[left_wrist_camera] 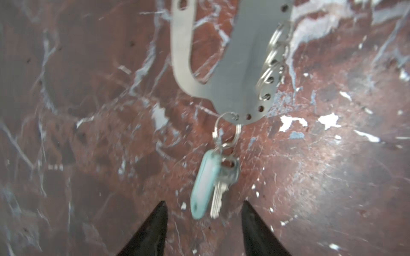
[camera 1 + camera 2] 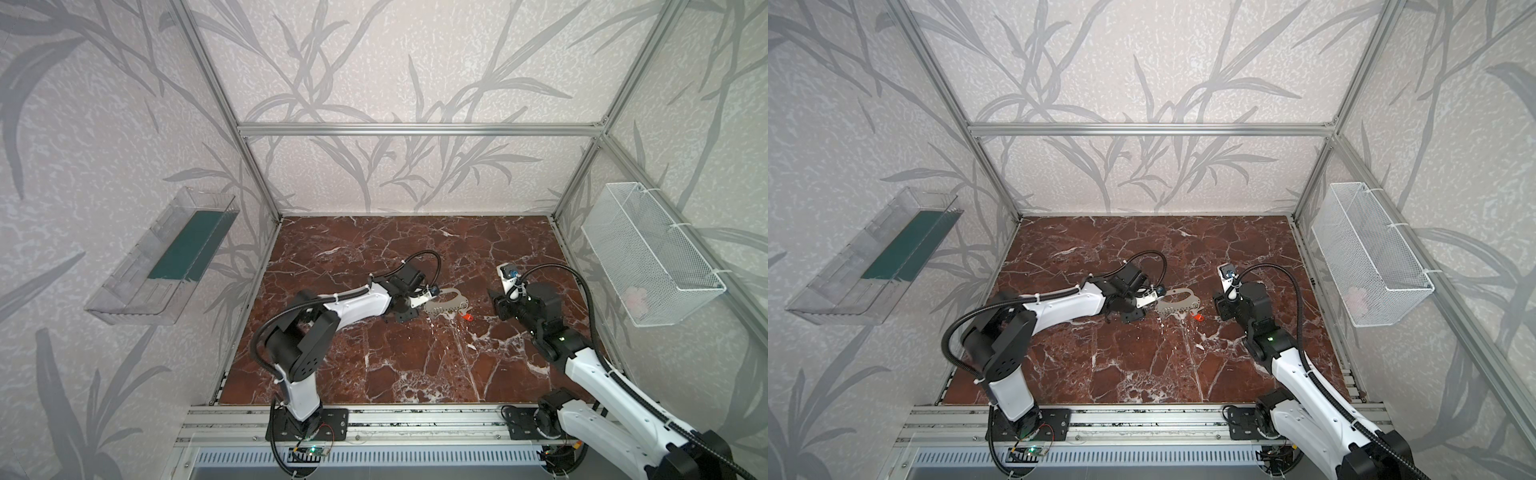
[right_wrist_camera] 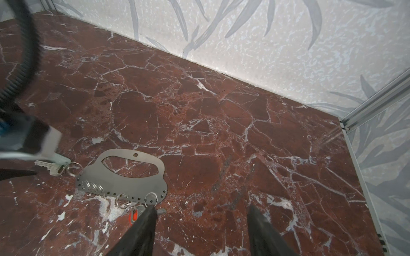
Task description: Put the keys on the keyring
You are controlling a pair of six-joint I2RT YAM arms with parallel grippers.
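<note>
Top view: bin [image 2: 124,297], green pad [image 2: 187,245]; basket [image 2: 652,245], pinkish lump [image 2: 636,297].

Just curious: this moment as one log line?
left tool open | right tool open | teal-tagged key ringed to keyring | red-tagged key at its edge

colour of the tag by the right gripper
Red-orange tag, best seen in the right wrist view.
</note>
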